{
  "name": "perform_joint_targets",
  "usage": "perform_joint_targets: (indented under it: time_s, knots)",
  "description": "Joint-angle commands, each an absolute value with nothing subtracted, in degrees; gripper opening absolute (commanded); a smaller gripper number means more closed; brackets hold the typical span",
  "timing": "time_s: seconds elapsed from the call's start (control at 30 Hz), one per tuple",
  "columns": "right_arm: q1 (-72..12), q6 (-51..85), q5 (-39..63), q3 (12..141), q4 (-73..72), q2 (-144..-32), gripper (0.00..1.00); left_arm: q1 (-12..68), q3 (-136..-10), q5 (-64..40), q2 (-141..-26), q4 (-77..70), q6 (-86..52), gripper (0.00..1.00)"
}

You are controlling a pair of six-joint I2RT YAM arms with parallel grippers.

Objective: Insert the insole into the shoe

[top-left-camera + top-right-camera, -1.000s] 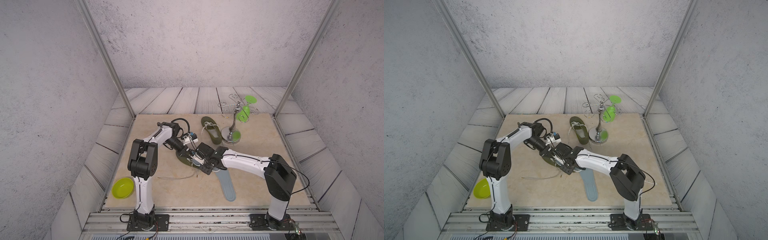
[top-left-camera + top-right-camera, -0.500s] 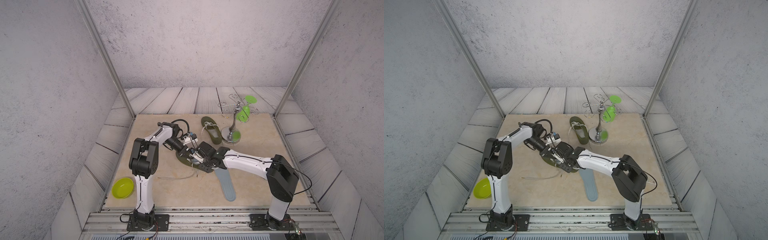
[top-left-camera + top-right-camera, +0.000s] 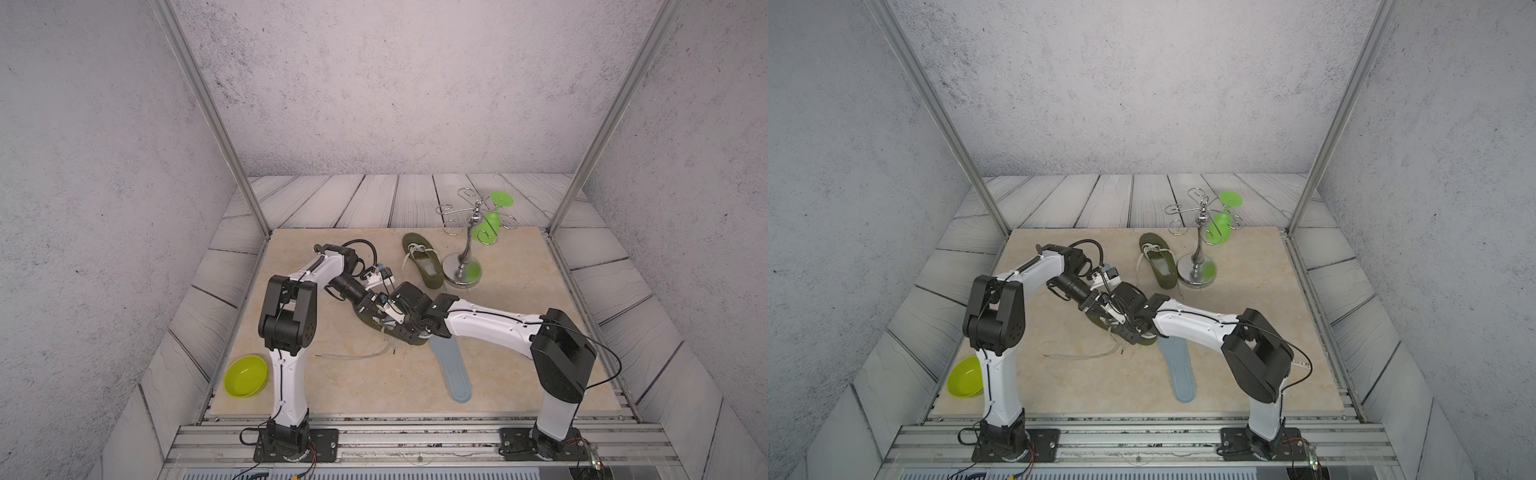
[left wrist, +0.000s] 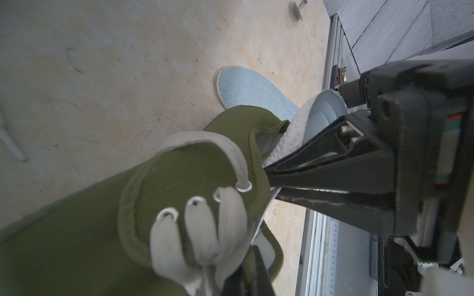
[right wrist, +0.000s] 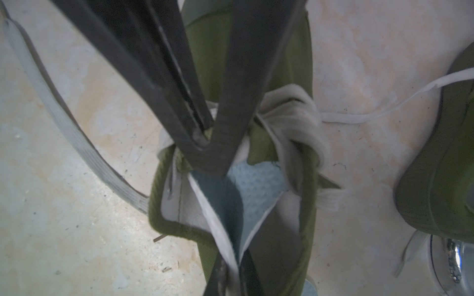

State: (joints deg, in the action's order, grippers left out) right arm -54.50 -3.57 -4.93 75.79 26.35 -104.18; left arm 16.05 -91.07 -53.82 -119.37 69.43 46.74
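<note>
Soft, even light, faint shadows; left wrist view blurs the near shoe [image 4: 64, 243].

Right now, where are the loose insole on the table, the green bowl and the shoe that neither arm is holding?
loose insole [image 3: 452, 370]: in a top view, on the middle of its length.
green bowl [image 3: 245, 376]: in a top view, on its bare inside bottom.
free shoe [image 3: 412, 242]: in a top view, on its olive toe.

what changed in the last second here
Very little. The right elbow edged slightly outward. The left claw stays shut on the shoe at its collar, and the right claw on the insole, which is partly inside. Nothing was taken or let go. The spare insole, second shoe, stand and bowl have not moved.
</note>
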Motion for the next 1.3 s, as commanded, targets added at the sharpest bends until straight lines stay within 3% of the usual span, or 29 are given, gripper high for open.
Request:
perform_joint_targets:
  time_s: [0.0,0.43,1.27]
  knots:
    - [-54.9,-0.7,-1.5,76.9,14.7,-106.0,0.06,16.6,-91.8,-59.3,-120.4,71.5,48.3,0.00]
    - [-54.8,-0.2,-1.7,65.4,3.8,-101.6,0.06,15.8,-91.9,-60.6,-121.3,71.2,46.8,0.00]
    - [-54.7,-0.5,0.3,65.6,-9.4,-105.0,0.08,15.4,-90.1,-61.4,-121.3,71.8,46.9,0.00]
